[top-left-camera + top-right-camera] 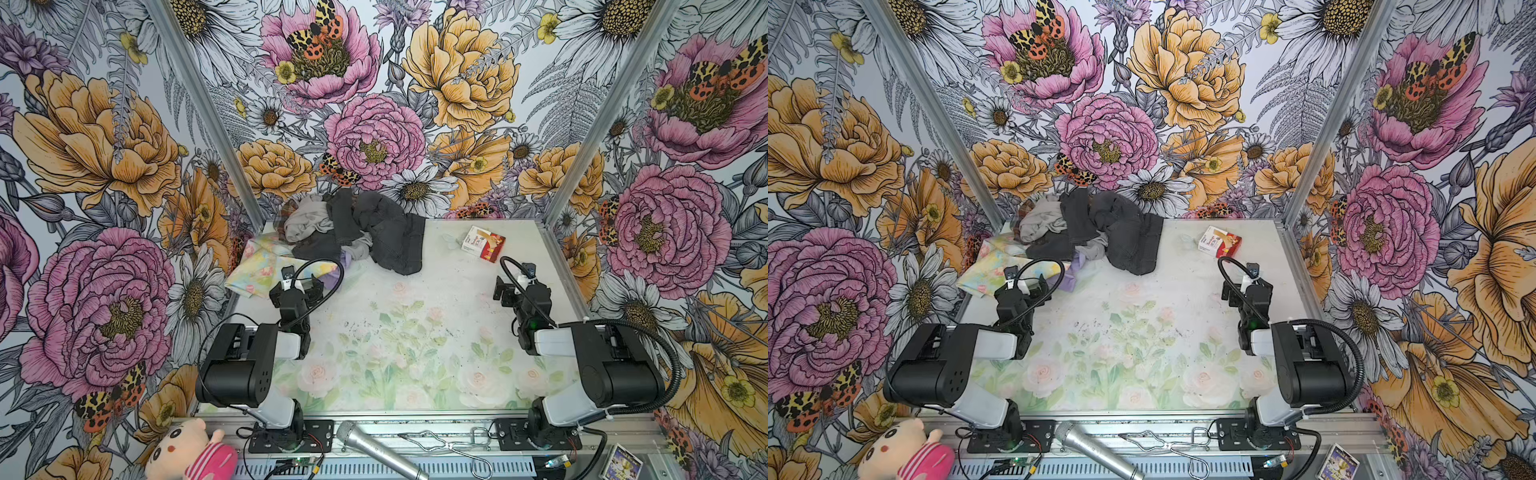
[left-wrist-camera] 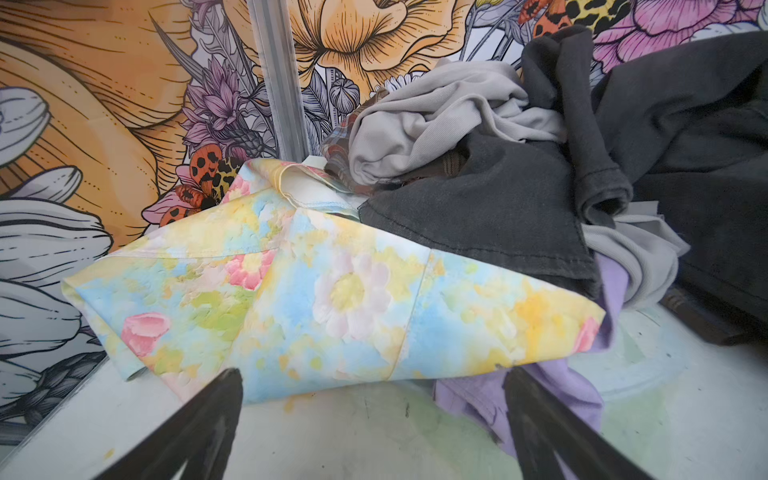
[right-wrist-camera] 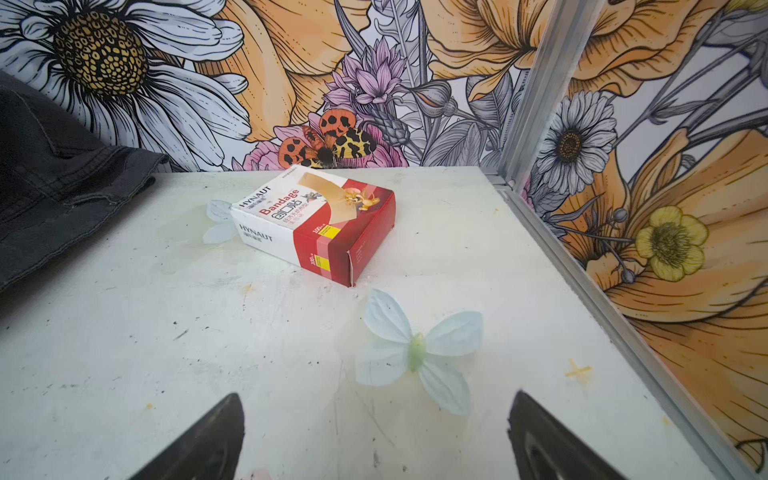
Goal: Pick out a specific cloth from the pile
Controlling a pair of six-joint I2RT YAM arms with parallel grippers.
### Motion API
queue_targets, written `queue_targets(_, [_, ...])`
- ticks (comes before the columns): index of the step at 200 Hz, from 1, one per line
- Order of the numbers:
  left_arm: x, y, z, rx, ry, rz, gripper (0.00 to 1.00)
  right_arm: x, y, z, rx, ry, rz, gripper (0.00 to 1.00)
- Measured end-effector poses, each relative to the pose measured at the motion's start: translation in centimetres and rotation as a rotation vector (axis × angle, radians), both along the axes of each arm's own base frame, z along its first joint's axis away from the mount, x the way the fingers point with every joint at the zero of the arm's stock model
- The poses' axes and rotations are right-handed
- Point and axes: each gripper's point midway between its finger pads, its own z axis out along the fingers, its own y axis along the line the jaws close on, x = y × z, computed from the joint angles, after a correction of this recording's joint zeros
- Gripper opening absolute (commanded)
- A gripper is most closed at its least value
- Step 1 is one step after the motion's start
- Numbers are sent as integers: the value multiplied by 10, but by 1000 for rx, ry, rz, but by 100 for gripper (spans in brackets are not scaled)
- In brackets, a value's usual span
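So the pile (image 1: 357,224) sits in the far left corner of my desk (image 1: 415,316), bunched up against the back wall. It's mostly a big crumpled dark charcoal garment (image 2: 519,199). There's a wadded light grey piece (image 2: 436,120) on top at the left and a scrap of plaid (image 2: 336,153) peeking out under that. A pastel floral sheet (image 2: 332,299) is spread flat-ish on the near left side. The cloth (image 2: 577,386) I'm after is plain lavender, thin and rumpled, and mostly buried. Only its near edge pokes out onto the desk, from under the floral sheet's corner and the charcoal hem.
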Motion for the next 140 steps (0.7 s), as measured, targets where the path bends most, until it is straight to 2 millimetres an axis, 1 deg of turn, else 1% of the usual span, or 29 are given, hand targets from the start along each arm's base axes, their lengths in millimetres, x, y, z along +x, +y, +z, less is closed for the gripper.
queue_targets(93, [0, 0, 0, 0, 0, 0, 99, 0, 0, 0, 0, 0, 0, 100])
queue_targets(140, [-1, 9, 3, -23, -22, 13, 99, 0, 0, 0, 0, 0, 0, 99])
